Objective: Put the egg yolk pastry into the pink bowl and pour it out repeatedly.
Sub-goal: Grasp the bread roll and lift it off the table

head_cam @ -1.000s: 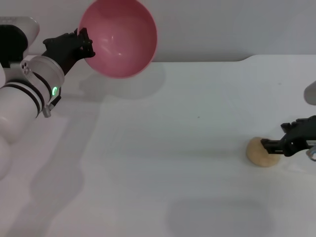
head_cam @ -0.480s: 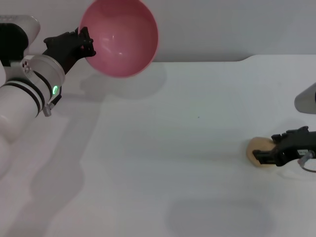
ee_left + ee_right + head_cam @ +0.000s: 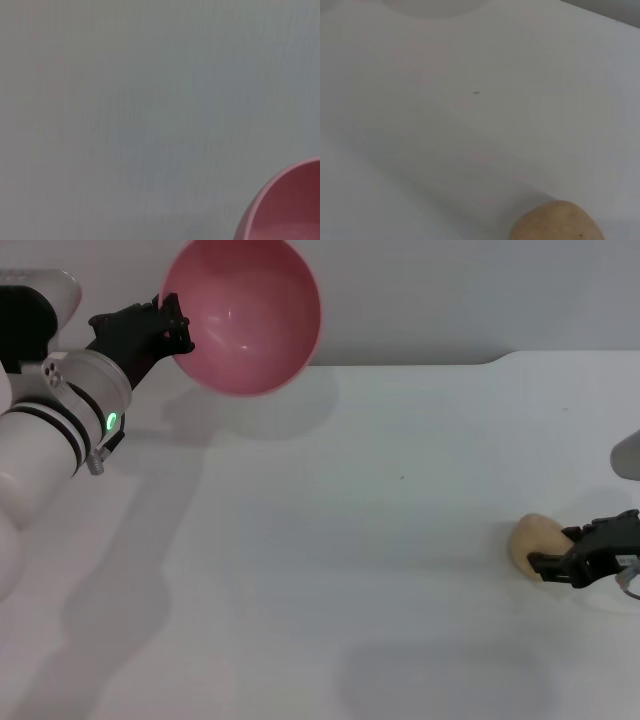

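Observation:
The pink bowl [image 3: 245, 315] hangs in the air at the far left, tipped so its empty inside faces me. My left gripper [image 3: 176, 335] is shut on its left rim. A piece of that bowl [image 3: 287, 210] shows in the left wrist view. The egg yolk pastry [image 3: 535, 542], a pale tan ball, is at the right of the white table [image 3: 350, 540]. My right gripper [image 3: 562, 552] reaches it from the right, its black fingers closing on the pastry's right side. The pastry [image 3: 555, 224] also shows close up in the right wrist view.
The table's far edge runs along a grey wall [image 3: 450, 290] behind the bowl. A small dark speck [image 3: 402, 477] lies mid-table. The bowl's shadow [image 3: 250, 405] falls on the table below it.
My right gripper came down over the pastry, then drew back slightly to the right, and the pastry shifted right and tilted with it. The left arm and bowl stayed still.

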Robot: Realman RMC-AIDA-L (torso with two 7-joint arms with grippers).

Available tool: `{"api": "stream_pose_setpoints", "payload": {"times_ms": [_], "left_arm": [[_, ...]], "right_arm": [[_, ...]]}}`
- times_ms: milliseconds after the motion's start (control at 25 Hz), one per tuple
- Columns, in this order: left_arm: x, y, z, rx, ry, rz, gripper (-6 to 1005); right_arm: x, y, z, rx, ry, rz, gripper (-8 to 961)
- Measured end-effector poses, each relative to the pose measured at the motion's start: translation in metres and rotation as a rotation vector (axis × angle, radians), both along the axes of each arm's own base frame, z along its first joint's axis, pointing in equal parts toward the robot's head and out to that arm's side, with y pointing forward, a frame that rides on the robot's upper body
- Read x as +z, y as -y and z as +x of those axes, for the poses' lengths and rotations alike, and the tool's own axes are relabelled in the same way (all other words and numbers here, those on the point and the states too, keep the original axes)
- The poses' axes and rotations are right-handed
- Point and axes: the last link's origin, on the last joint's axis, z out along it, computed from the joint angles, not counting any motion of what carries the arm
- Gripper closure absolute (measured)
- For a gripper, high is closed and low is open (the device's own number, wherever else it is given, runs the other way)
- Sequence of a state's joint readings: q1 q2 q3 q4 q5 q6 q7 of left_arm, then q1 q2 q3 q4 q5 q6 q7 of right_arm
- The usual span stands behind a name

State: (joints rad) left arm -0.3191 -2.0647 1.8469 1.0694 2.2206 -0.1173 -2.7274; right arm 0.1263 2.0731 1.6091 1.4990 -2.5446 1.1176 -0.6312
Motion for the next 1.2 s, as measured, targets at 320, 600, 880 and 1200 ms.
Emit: {"api": "stream_pose_setpoints", "payload": {"times_ms": [320, 600, 880, 1200], "left_arm": [[0.001, 0.0, 0.002, -0.008, 0.0, 0.003, 999], [0.002, 0.005, 0.013, -0.025, 0.013, -0.043, 1000], [0.011, 0.013, 0.044, -0.087, -0.046, -0.212, 1000], [0.012, 0.01, 0.048, -0.022, -0.185, -0.375, 1001]], "right_arm": [[0.003, -0.002, 0.003, 0.003, 0.015, 0.022, 508], [0.008, -0.005, -0.001, 0.043, 0.032, 0.059, 600], [0.022, -0.005, -0.013, 0.149, 0.063, 0.135, 704], [0.035, -0.005, -0.04, 0.284, 0.079, 0.209, 757]]}}
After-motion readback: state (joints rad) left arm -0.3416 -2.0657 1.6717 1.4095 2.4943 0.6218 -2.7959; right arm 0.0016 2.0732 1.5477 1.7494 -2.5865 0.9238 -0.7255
